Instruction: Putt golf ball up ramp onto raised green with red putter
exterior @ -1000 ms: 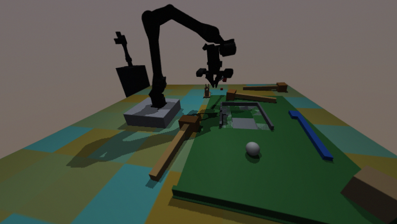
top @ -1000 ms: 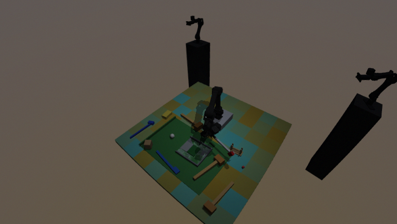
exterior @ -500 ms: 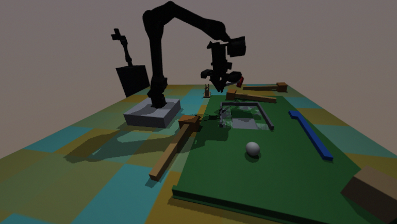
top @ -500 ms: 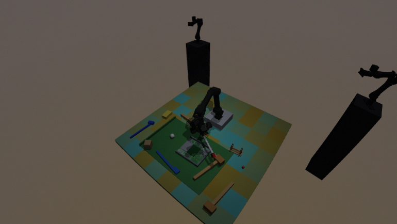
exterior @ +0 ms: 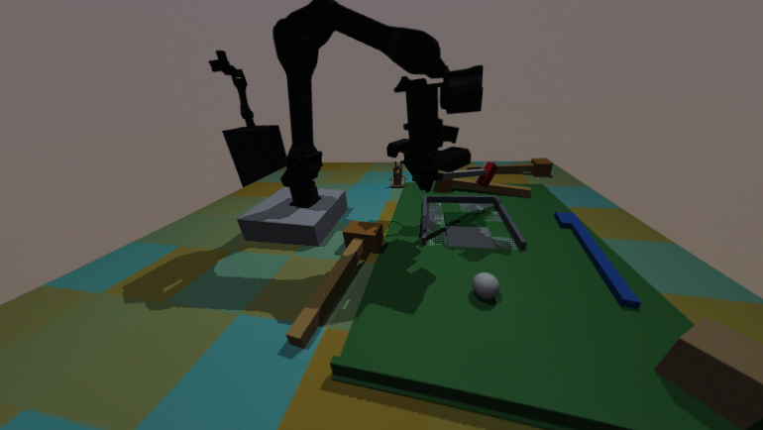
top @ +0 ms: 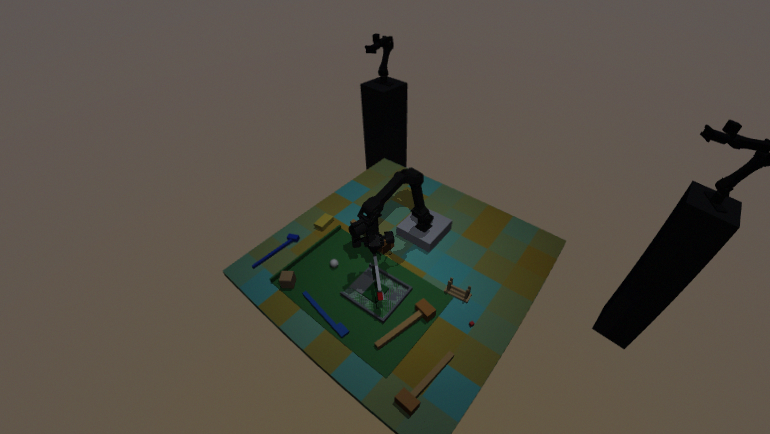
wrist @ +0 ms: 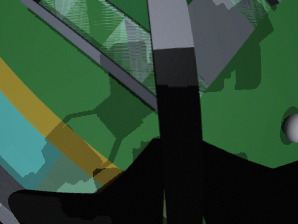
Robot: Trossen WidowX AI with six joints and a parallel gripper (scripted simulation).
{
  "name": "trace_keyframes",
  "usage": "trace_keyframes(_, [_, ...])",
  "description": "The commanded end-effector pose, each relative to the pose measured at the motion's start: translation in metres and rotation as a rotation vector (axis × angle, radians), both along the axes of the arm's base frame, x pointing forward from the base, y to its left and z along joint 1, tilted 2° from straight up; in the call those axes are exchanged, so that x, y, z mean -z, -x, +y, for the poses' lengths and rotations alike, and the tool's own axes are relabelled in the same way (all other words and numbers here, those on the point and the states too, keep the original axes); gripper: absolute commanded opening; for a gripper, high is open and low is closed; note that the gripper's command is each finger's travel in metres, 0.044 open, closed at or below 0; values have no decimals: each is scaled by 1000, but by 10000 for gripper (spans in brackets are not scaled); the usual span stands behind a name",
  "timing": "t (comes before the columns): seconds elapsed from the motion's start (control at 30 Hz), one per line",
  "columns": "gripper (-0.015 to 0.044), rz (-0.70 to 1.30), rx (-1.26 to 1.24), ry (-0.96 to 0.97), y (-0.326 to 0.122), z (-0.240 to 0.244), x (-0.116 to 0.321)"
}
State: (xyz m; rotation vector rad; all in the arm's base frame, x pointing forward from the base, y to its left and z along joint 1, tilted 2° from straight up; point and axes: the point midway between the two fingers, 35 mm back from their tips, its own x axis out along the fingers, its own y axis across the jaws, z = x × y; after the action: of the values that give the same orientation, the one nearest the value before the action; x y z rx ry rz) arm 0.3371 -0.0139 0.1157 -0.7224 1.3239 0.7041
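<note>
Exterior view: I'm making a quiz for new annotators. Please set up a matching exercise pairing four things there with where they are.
Things:
1. golf ball
2. red putter
3. blue putter
4. arm base block

Places:
A. held in the gripper above the framed green's far side
B. on the checkered floor, off the mat
C. near the mat's right edge
D. on the mat, in front of the framed green

Pairs: 1-D, 2-A, 3-C, 4-B
</note>
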Motion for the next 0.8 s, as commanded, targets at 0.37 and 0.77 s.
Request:
trace_keyframes(0.37, [0, -3, 314, 13, 3, -92, -11])
trace_keyframes(0.77, [0, 23, 534, 17, 26, -165, -17])
